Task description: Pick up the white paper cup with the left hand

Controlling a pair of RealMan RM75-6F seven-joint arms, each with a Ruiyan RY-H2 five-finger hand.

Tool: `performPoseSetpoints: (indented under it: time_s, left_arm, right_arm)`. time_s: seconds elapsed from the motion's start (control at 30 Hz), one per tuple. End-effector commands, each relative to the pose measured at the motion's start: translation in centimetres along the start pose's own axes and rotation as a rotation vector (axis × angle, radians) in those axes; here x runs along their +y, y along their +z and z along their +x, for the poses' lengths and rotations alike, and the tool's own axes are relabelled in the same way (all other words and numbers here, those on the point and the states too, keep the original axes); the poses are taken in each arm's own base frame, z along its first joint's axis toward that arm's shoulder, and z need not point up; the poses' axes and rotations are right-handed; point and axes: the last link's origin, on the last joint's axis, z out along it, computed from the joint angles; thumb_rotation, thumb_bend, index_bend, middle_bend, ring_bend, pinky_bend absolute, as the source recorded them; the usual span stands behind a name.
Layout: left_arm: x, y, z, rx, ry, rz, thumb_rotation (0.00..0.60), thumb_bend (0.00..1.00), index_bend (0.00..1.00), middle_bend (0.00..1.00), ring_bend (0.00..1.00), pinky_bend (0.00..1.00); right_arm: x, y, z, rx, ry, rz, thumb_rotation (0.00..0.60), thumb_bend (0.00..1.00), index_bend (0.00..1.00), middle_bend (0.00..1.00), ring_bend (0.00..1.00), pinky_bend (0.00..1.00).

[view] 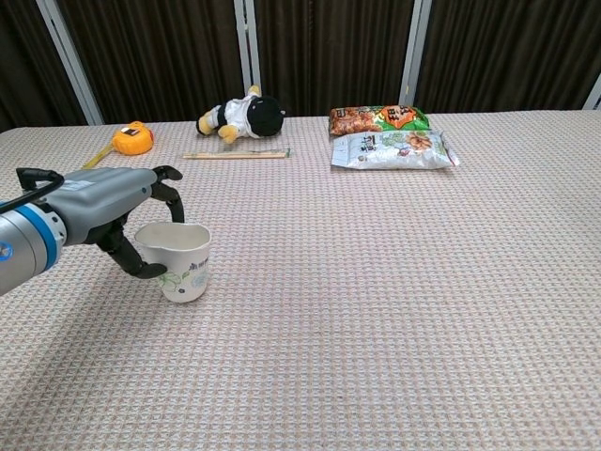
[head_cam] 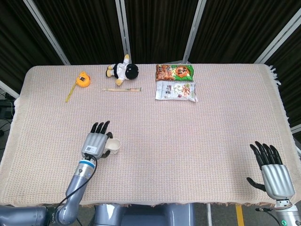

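Observation:
The white paper cup stands on the woven tablecloth at the near left. My left hand is against its left side. In the chest view the fingers curl behind the rim and the thumb hooks round the near side, and the rim is dented where they press. The cup's base rests on the cloth. My right hand lies at the table's near right corner with fingers spread and nothing in it, seen only in the head view.
At the back of the table are an orange tape measure, a plush toy, a pair of chopsticks and two snack bags.

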Motion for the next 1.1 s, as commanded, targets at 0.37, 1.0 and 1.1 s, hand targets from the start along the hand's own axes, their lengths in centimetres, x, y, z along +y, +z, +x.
performPoseSetpoints:
  time_s: [0.37,1.0,1.1]
  left_arm:
    - [-0.1,-1.3,-0.2,-0.024,-0.404,-0.064,0.600,0.20,0.39,0.00,0.00,0.00]
    - [-7.6,-2.2,-2.1,-0.102,-0.214,0.019,0.600,0.20,0.08,0.00,0.00,0.00]
    - [-7.6,-2.2,-1.6,-0.115,-0.168,0.026,0.600,0.19,0.01,0.00,0.00,0.00]
  right_arm:
    - [-0.1,-0.1,0.0,-0.003,-0.002,0.001,0.600,0.01,0.00,0.00,0.00,0.00]
    - [-0.3,-0.2,-0.1,-0.013,-0.006,-0.001,0.600,0.01,0.00,0.00,0.00,0.00]
    - [-0.3,-0.2,-0.1,-0.013,-0.007,-0.001,0.600,0.01,0.00,0.00,0.00,0.00]
